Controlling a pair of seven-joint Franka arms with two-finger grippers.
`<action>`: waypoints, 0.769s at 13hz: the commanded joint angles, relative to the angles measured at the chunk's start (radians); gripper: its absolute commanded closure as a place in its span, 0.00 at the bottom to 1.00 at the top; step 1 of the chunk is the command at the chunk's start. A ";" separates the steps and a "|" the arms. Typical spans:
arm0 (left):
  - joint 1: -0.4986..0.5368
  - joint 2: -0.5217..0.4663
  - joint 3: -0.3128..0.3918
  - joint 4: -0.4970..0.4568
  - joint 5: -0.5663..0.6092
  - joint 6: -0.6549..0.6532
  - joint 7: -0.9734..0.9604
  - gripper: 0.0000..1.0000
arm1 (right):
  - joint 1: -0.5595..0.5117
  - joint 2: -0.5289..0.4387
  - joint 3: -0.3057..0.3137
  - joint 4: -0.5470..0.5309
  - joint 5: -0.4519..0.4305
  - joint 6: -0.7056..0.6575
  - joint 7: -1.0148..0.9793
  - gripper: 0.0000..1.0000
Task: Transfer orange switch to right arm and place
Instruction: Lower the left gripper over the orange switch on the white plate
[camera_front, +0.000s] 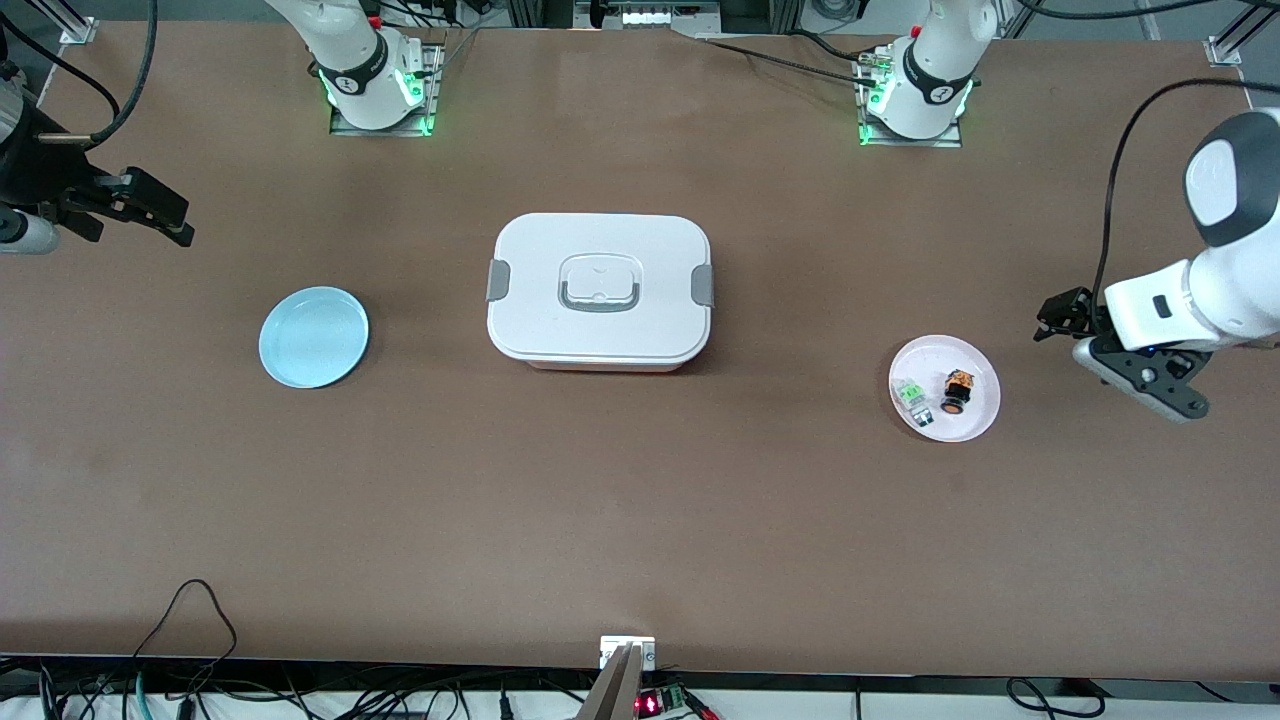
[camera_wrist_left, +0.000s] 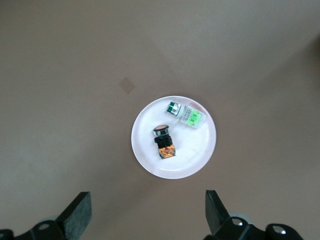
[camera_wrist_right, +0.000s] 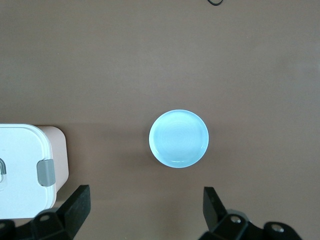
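Matt brown table (camera_front: 640, 520), smooth plastic lunchbox (camera_front: 600, 320), glossy white plate (camera_front: 975, 425).

My arms are glossy white, each rising from a metal base plate lit by green lamps, with a black band around the lowest joint. My left arm (camera_front: 1215, 290) has a dark grey cap at its elbow, a black cable looping off it, and a black linked-finger claw. My right gripper (camera_front: 150, 215) is black and boxy, fed by black cables.
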 joint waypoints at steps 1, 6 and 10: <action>0.018 0.036 -0.008 -0.062 0.011 0.112 0.253 0.00 | -0.003 -0.028 -0.002 -0.031 0.013 0.020 -0.001 0.00; 0.018 0.102 -0.006 -0.189 0.011 0.316 0.630 0.00 | -0.005 -0.017 -0.005 -0.023 0.037 0.030 -0.001 0.00; 0.016 0.160 -0.008 -0.266 0.012 0.425 0.875 0.00 | -0.005 -0.014 -0.007 -0.025 0.037 0.035 -0.001 0.00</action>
